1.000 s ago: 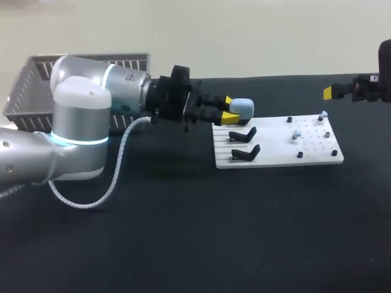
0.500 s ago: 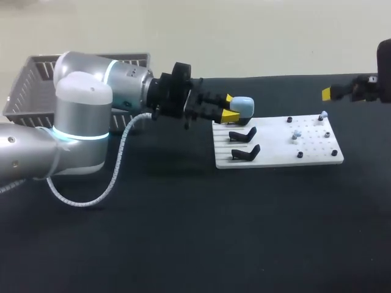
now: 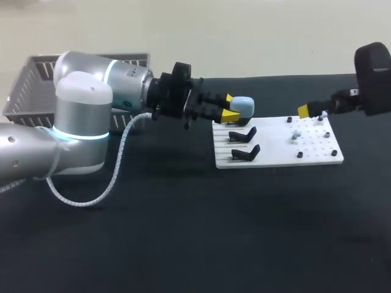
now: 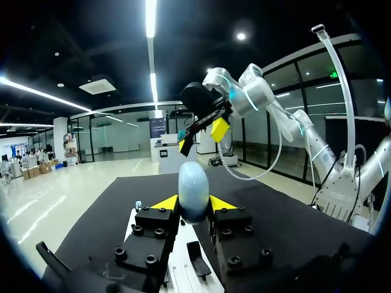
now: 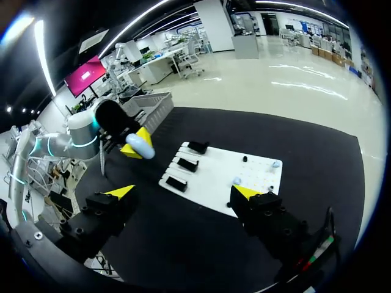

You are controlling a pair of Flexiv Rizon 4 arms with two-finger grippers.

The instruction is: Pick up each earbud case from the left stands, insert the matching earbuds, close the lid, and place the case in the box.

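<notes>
2 left gripper [image 3: 230, 107] fingers pinch the earbud case [image 3: 243, 106] above the white board [image 3: 278, 154], right gripper [image 5: 183, 191] spread; the rounded case could slip.

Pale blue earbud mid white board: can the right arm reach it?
Probably yes. The right fingers hang open by the white board's right end, nothing covers the small pale blue earbud, and the left fingers hold the light blue oval case at the other end.
</notes>
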